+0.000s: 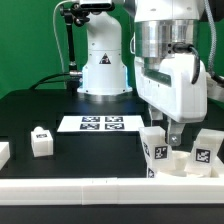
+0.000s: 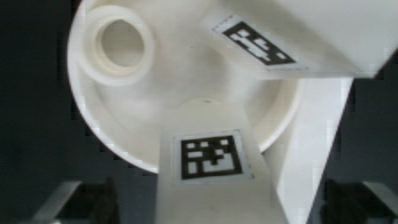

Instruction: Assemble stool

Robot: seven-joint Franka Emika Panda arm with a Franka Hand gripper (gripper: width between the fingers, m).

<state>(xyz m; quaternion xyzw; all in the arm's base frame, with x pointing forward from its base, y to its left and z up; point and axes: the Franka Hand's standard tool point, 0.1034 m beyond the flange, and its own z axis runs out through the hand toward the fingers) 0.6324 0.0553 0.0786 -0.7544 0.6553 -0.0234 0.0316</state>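
The white round seat [image 2: 134, 100] lies flat with a round hole near its rim. In the exterior view the seat [image 1: 178, 165] sits at the front right, against the rail. Two tagged legs stand on it, one on the exterior view's left [image 1: 153, 148] and one on its right [image 1: 205, 150]. My gripper [image 1: 175, 138] reaches down at the left one. In the wrist view a tagged leg [image 2: 210, 160] lies between my fingers [image 2: 80, 202], with a dark gap on one side, so the gripper [image 2: 217, 208] looks open. A second tagged leg [image 2: 260, 46] shows farther off. A loose leg [image 1: 40, 142] stands at the exterior view's left.
The marker board [image 1: 100, 123] lies mid-table before the robot base [image 1: 105, 70]. A long white border rail [image 1: 90, 187] runs along the front edge. Another white part [image 1: 3, 152] shows at the exterior view's far left edge.
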